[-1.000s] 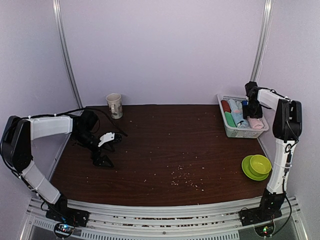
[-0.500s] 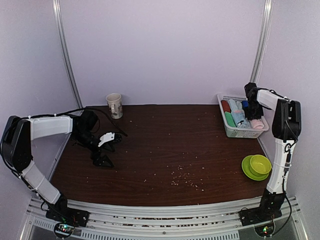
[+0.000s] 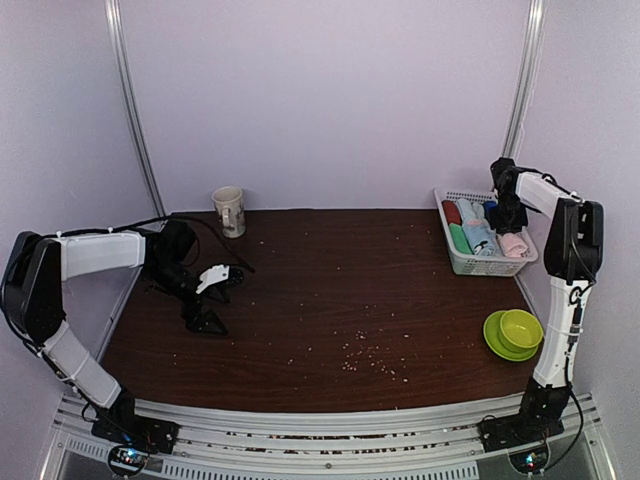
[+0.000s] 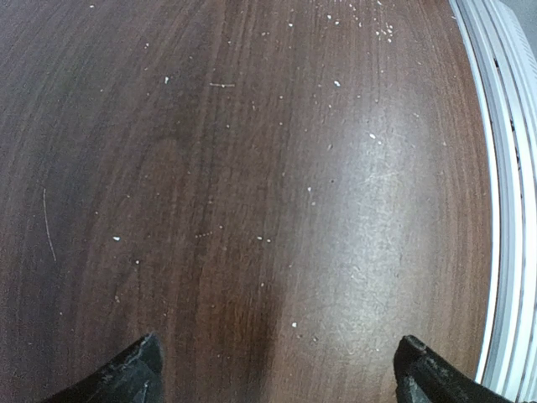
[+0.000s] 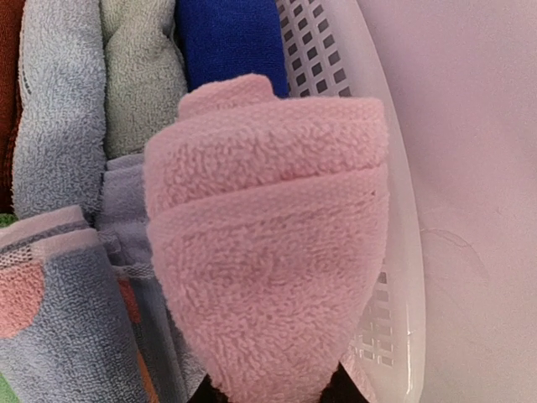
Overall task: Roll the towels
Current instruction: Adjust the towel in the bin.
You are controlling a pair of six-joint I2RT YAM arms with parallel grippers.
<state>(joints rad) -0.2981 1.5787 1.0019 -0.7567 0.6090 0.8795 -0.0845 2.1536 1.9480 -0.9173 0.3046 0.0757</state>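
We are seeing the right gripper (image 5: pixel 273 393) clamping the lower end of a rolled pink towel (image 5: pixel 268 252), its dark fingertips pressing in on both sides. The roll is sitting over the white basket (image 5: pixel 336 59), above the other towels (image 5: pixel 59 126) packed inside, with the dotted blue towel (image 5: pixel 50 327) just beside it. The left gripper (image 4: pixel 281 382) is hanging spread wide over the brown table (image 4: pixel 252 168), gripping nothing

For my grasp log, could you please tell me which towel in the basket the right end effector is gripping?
The plain pink towel, pinched in the right end effector; the dark blue towel and dotted towel beside it lie free.
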